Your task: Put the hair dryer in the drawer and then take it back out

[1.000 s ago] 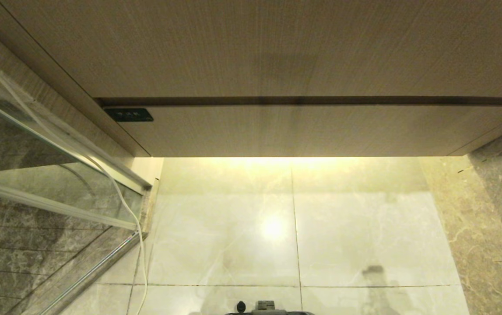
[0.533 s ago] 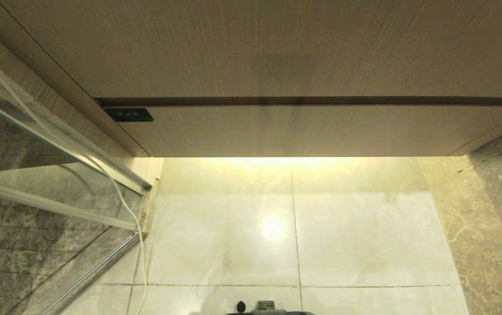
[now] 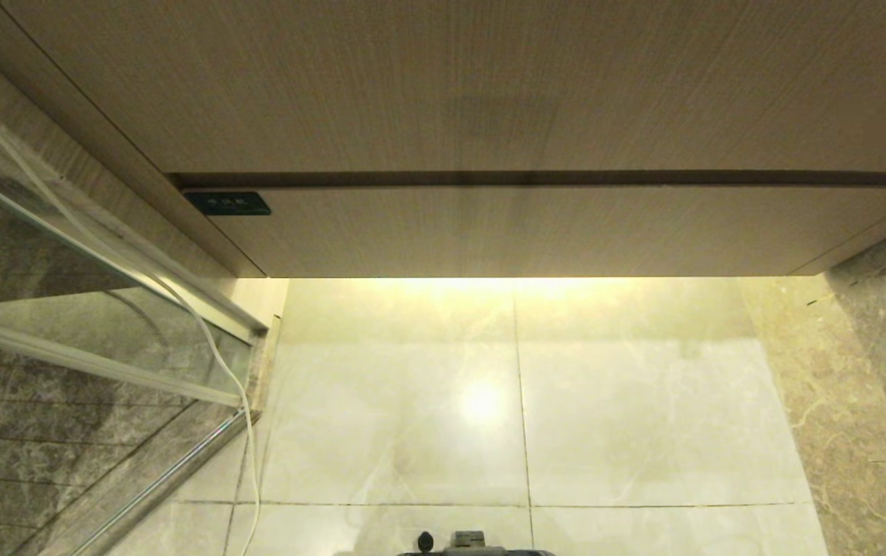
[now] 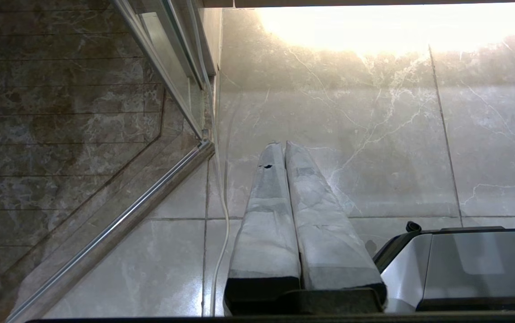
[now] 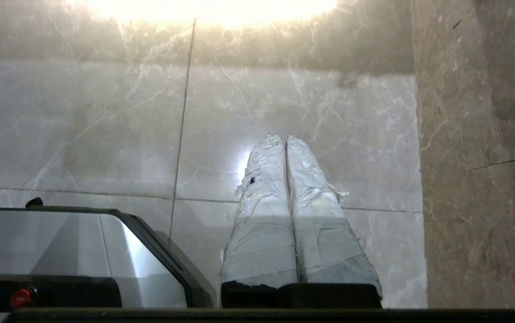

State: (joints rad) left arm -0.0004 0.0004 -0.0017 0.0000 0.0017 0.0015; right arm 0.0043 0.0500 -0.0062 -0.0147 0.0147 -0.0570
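The pale marble floor (image 3: 643,417) is lying under both parked arms, glowing beneath the cabinet's underlight. Above and ahead of the grippers, the tall wood panel (image 3: 489,85) is filling the top of the head view, and the drawer (image 3: 535,232) beneath it is sitting fully shut, its plain front flush. A glass shower screen (image 3: 64,309) is standing off to the left gripper's outer side, a white cord (image 3: 218,363) trailing down along its frame. The robot's grey base (image 5: 59,242) is sitting between the two arms. The left gripper (image 4: 284,148) is pointing down at the floor, its taped fingers (image 4: 266,215) pressed together and holding nothing. The right gripper (image 5: 284,139) is hanging likewise, closed and empty. The hair dryer is showing in no view.
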